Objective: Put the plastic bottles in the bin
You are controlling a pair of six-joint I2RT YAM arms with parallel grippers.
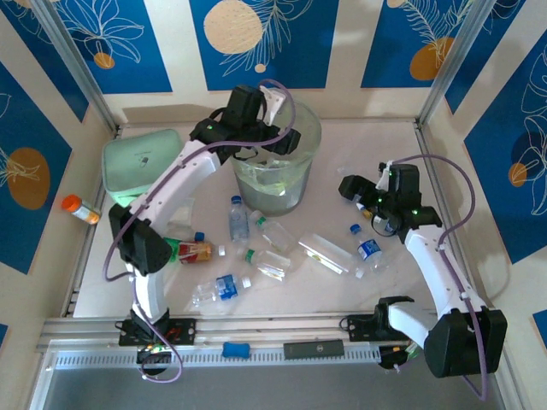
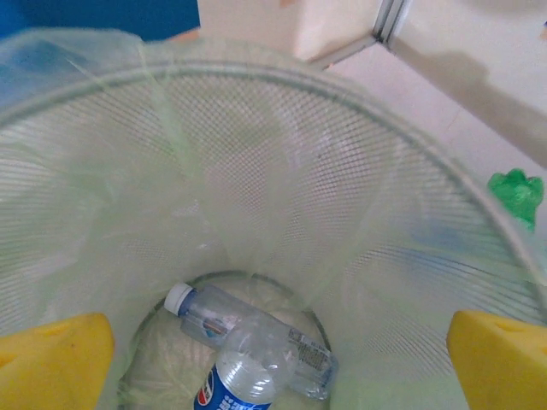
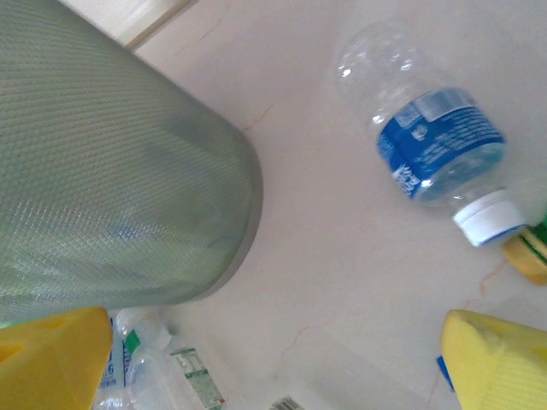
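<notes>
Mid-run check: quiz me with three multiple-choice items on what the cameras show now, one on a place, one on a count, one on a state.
1. Where is the left gripper?
A) above the open mouth of the bin
B) down at its own base
C) over the far right corner

2. How many bottles lie on the bin's bottom in the left wrist view?
A) none
B) two
C) five

3. What state is the right gripper in?
A) shut on a bottle
B) shut on nothing
C) open, holding nothing

Answers:
1 A: its wrist camera looks at a slant into the bin.
2 B: a white-capped clear one and a blue-labelled one.
3 C: its yellow fingers stand wide apart with nothing clamped between them.
</notes>
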